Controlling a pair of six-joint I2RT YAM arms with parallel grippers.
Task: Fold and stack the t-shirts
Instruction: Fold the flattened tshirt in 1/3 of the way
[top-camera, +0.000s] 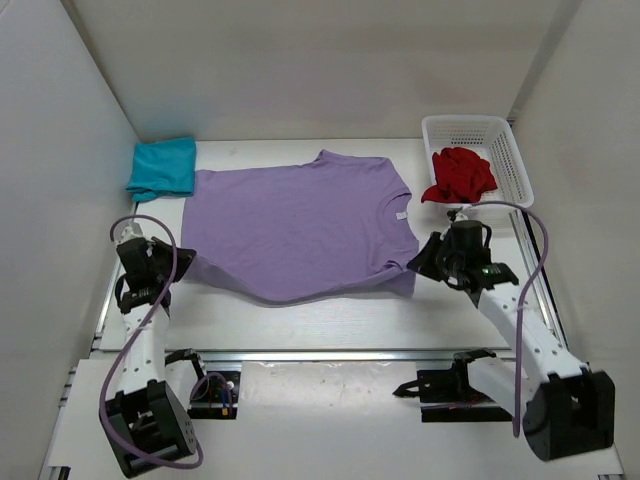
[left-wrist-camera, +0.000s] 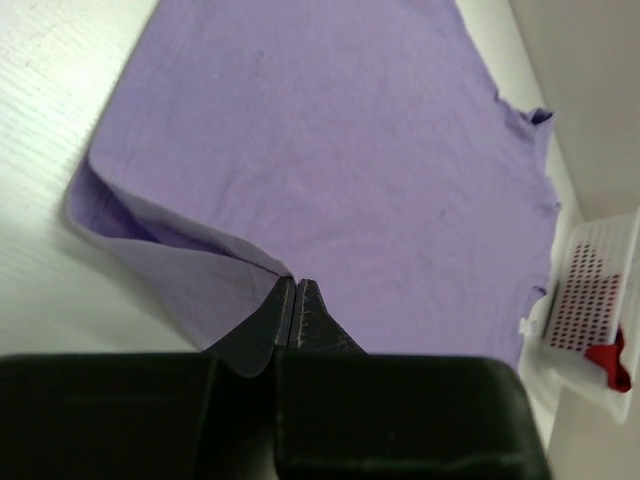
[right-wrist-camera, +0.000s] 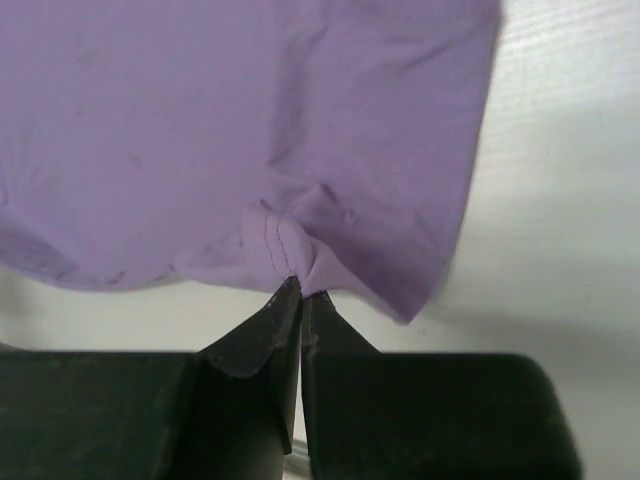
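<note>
Left gripper (left-wrist-camera: 295, 287): black tapered fingers pressed tight, w/ a fold of the lavender t-shirt (top-camera: 300, 225) pinched at the tips. The pinch is at the shirt's near-left corner, close to the left edge of the table (top-camera: 330, 322). Right gripper (right-wrist-camera: 300, 287): same, jaws closed on a small bunch of stitched hem at the shirt's near-right corner, cloth puckering into wrinkles round the pinch.

Lavender t-shirt: thin, soft, matte knit, spread mostly flat across mid table. It lies sideways, neckline toward the right edge & bottom hem toward the left, w/ a small white label at the collar. Its near edge curves btwn the 2 pinches, & the left corner is doubled over on itself.

Shirts, 3 in all:
- The lavender one, as above.
- Teal t-shirt (top-camera: 163, 167): folded to a rough rectangle at the far-left corner, just beside the lavender one.
- Red t-shirt (top-camera: 460, 175): crumpled lump in the basket (top-camera: 512, 150), part spilling over its near rim.

Basket, 1 only: white plastic, rectangular, perforated mesh walls, at the far-right corner. Table top is white w/ a faint grain.
</note>
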